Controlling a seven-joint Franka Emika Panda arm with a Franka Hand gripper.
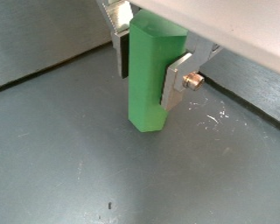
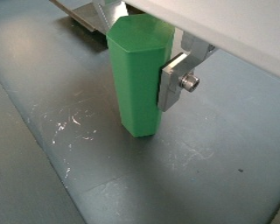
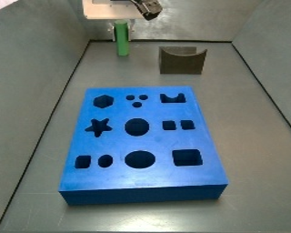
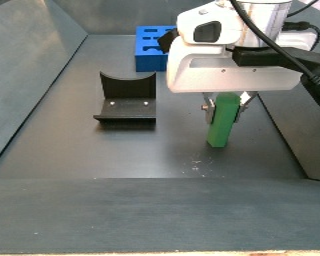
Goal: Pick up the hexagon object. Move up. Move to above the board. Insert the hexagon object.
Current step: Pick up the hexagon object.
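The hexagon object is a bright green upright rod [image 1: 149, 79], seen in both wrist views [image 2: 136, 79] and both side views [image 3: 120, 38] [image 4: 224, 120]. My gripper [image 1: 149, 66] is shut on its upper part, silver fingers [image 2: 175, 80] pressed on opposite faces. The rod's lower end is at or just above the grey floor; I cannot tell if it touches. The blue board [image 3: 142, 136] with its cut-out holes lies well away from the gripper, toward the near side in one side view and at the far end in a side view [image 4: 152, 45].
A black notched block [image 3: 181, 60] stands next to the rod, between it and the board's far corner; it also shows in a side view [image 4: 125, 100]. Grey walls enclose the floor; a wall seam runs close behind the rod [image 1: 38, 74].
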